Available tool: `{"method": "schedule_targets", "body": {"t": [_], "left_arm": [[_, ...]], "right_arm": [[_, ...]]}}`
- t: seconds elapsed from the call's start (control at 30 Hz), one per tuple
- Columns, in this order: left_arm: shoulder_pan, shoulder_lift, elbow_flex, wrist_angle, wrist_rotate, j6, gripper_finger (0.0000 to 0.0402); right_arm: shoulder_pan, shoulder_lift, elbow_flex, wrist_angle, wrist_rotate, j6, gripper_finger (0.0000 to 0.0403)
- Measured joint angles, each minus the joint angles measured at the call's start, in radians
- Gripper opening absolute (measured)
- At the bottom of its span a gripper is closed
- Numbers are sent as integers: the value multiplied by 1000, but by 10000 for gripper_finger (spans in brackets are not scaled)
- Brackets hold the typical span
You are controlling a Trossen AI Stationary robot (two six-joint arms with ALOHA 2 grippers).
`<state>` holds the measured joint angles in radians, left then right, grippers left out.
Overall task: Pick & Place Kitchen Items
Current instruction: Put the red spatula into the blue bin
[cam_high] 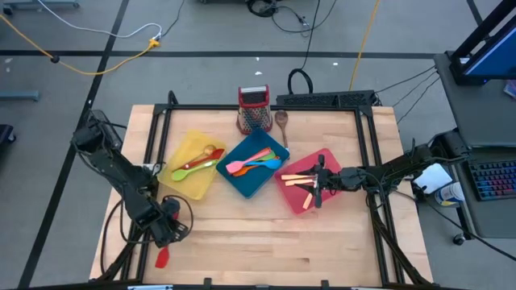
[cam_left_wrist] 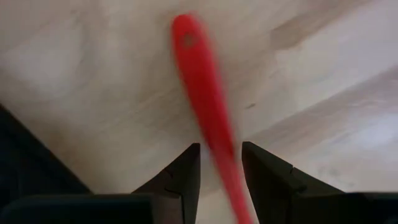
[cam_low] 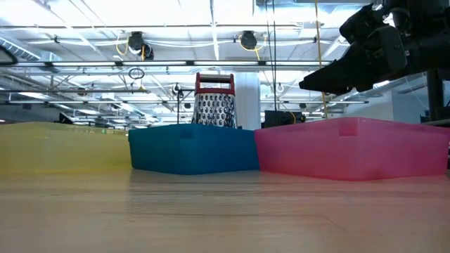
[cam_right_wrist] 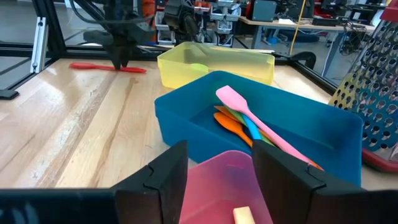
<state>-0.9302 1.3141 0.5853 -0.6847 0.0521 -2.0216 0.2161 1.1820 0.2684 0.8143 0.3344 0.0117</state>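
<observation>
A red utensil [cam_high: 162,258] lies flat on the table near the front left corner; it also shows in the left wrist view [cam_left_wrist: 199,81] and far off in the right wrist view [cam_right_wrist: 106,66]. My left gripper [cam_left_wrist: 221,168] points down over it, open, one finger on each side of its handle. My right gripper [cam_right_wrist: 214,180] is open and empty, hovering over the pink tray [cam_high: 294,197], which holds pale sticks and cutlery. The blue tray [cam_high: 242,181] holds pink, orange, blue and green utensils. The yellow tray [cam_high: 184,185] holds a red, a green and a wooden spoon. My left gripper's fingers [cam_left_wrist: 186,177] stand on either side of the red utensil's handle [cam_left_wrist: 217,134], coming from above and lying across it. The utensil lies on the table. I cannot tell whether the fingers touch it.
A metal grater [cam_high: 254,109] with a red handle stands at the far edge, with a wooden spoon [cam_high: 282,121] beside it. A black frame runs round the table. Bare wood lies along the near side, in front of the trays [cam_low: 225,211].
</observation>
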Motion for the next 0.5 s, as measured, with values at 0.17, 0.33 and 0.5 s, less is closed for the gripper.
{"method": "schedule_targets", "body": {"t": [0.17,0.33,0.5], "left_arm": [[-8,1,-9,1,80,-4,122],[-24,1,-9,38,-18,27,122],[-29,12,-9,83,-128,37,106]], "right_arm": [[0,0,0,4,0,0,171],[0,0,0,4,0,-20,171],[0,0,0,4,0,-27,171]]}}
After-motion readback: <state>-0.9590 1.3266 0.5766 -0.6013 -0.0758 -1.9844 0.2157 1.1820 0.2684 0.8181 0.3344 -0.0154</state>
